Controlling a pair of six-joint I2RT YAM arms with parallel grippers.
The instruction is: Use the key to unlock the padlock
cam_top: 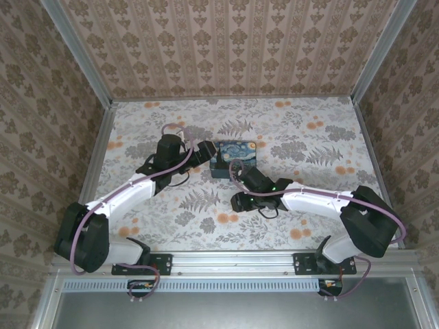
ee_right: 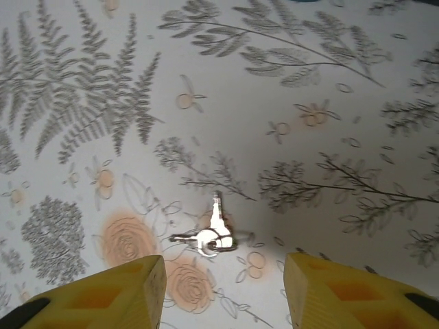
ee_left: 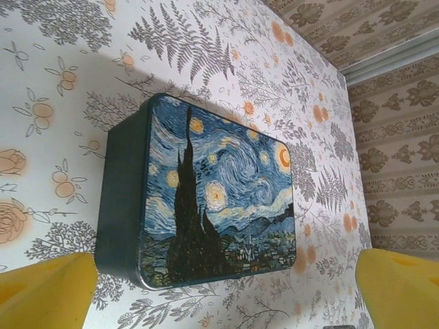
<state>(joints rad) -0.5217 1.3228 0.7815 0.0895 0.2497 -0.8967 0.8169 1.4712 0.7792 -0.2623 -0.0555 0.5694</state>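
Observation:
Two small silvery keys on a ring (ee_right: 214, 232) lie flat on the flowered tablecloth, one blade pointing away and one to the left. My right gripper (ee_right: 223, 296) hovers just above and short of them, open, its yellow fingers (ee_right: 110, 295) wide on either side with nothing between them. In the top view the right gripper (cam_top: 241, 201) is at the table's middle. My left gripper (ee_left: 226, 305) is open too, yellow fingers (ee_left: 48, 295) spread before the near edge of the blue night-sky tin (ee_left: 212, 199). The left gripper (cam_top: 200, 156) sits by the tin's left side. The padlock is out of view.
The blue tin (cam_top: 233, 158) stands shut at the table's centre back, between the two wrists. Patterned walls enclose the table (cam_top: 309, 137) on three sides. Bare cloth spreads to the right and behind the tin.

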